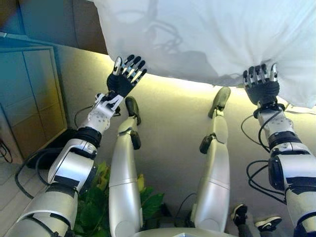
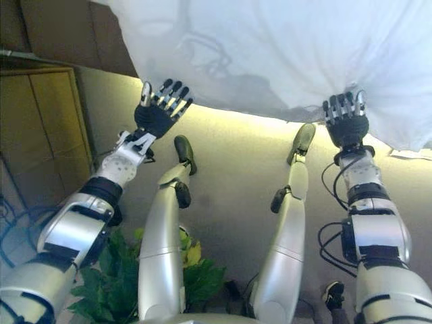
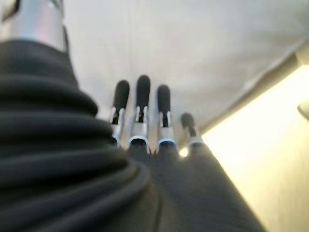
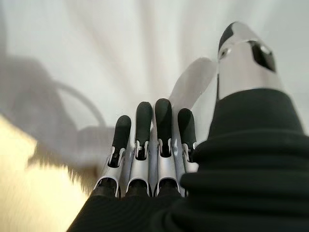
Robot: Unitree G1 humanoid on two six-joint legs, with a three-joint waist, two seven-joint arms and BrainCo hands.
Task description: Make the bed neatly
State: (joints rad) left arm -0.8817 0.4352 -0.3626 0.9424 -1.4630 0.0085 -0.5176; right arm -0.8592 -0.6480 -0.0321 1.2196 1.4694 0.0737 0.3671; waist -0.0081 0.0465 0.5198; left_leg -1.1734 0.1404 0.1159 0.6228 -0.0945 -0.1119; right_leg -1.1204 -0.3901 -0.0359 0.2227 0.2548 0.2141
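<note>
A white bed sheet fills the far part of both eye views, and its near edge hangs over the beige floor. My left hand is open with its fingers spread, just at the sheet's near left edge; its wrist view shows straight fingers over the white cloth. My right hand is at the sheet's near right edge with its fingers straight against the cloth. A shadow on the sheet lies between its thumb and fingers.
A wooden cabinet stands at the left. Green plant leaves lie low between my arms. A person's shoes show at the lower right on the floor.
</note>
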